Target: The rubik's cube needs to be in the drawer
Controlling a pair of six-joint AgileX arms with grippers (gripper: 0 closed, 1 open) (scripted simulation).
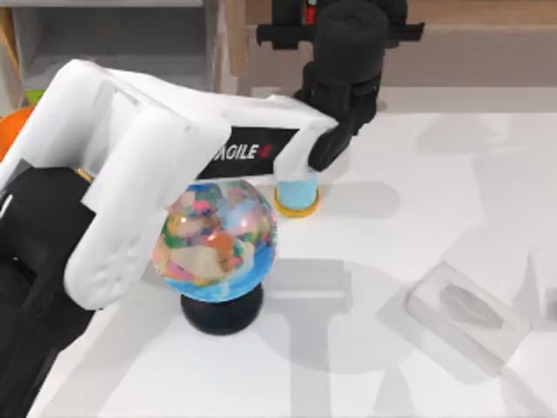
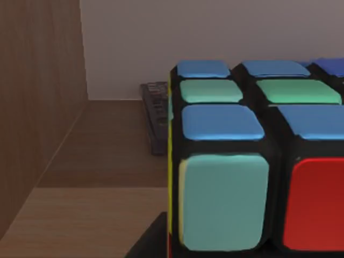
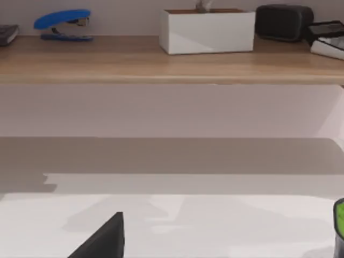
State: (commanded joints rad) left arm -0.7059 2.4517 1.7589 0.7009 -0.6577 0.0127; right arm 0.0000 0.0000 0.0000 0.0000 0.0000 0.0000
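Rubik's cube [image 2: 252,161] sits right at left gripper [image 1: 344,52] on the far-edge ledge, lined up for pickup; can't tell whether it's gripped.

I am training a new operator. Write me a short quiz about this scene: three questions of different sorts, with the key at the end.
1. True or false: the rubik's cube is already inside the drawer.
2. What stands behind the globe, close to it?
A. a light-blue cylinder on a yellow base
B. a red mug
C. a green bottle
3. Fill in: the blue tool on the wooden ledge is a ____.

Key
1. False: the cube rests on the ledge, where the left arm reaches.
2. A
3. stapler
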